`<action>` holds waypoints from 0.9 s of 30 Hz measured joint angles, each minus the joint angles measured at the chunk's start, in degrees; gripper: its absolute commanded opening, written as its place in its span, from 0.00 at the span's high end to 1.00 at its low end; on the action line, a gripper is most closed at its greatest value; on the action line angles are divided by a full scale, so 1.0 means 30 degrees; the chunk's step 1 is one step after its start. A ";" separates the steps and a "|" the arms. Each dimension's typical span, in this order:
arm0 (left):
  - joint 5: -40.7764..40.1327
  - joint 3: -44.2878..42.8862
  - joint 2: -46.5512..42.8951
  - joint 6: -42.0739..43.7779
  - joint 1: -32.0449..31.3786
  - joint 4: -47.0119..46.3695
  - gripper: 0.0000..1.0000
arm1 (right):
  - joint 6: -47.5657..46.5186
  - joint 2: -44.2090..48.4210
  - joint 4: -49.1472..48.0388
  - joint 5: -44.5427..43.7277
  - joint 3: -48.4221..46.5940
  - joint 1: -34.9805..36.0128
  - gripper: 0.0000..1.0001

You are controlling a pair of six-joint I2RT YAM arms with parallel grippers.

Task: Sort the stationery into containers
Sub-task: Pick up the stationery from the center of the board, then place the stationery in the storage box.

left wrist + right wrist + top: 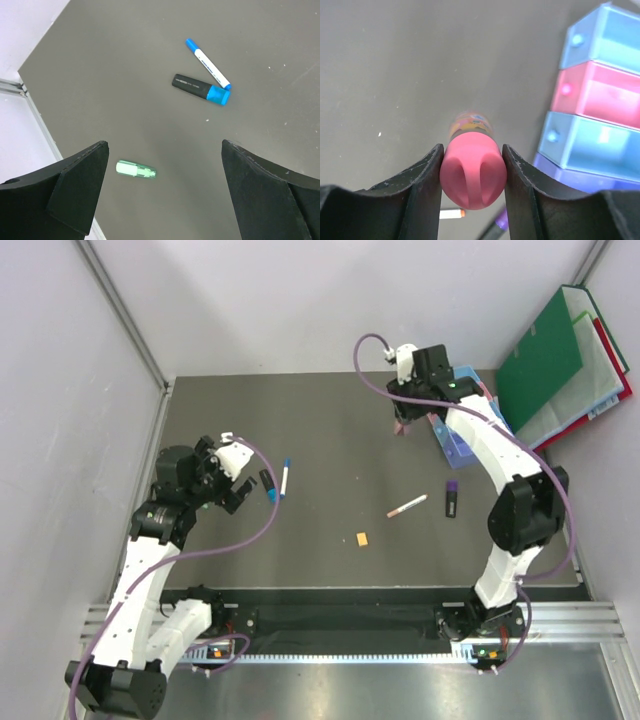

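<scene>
My right gripper (403,426) (472,150) is shut on the pink-capped tube (472,172), held above the mat just left of the containers (600,92), a row of light blue and pink bins. In the top view my right arm hides most of the bins (455,445). My left gripper (236,486) (165,200) is open and empty. The black marker with cyan cap (268,485) (200,90) and the white-blue pen (285,478) (207,64) lie just beyond it. The pinkish pen (407,506), purple marker (452,498) and orange block (362,538) lie mid-mat.
Green and red folders (545,360) lean at the back right. Grey walls close in the mat on the left, back and right. A small green capsule-shaped spot (136,170) shows on the mat between my left fingers.
</scene>
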State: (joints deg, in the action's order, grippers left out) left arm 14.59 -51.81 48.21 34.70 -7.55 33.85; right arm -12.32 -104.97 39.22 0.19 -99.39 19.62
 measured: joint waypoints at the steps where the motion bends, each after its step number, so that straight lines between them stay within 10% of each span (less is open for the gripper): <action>1: 0.0022 0.0073 -0.0036 0.0000 0.0000 0.0015 0.01 | 0.0058 0.0510 -0.0080 -0.0175 0.0168 -0.0044 1.00; 27: 0.0350 0.0189 -0.0138 0.0430 0.0000 0.0284 0.01 | 0.0466 0.4014 -0.1013 -0.2098 0.4393 -0.8342 1.00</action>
State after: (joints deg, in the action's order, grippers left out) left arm 15.64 -51.24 47.79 35.99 -7.55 34.70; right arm -10.92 -92.92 36.18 -6.11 -86.21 -5.41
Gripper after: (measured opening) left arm 0.990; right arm 0.442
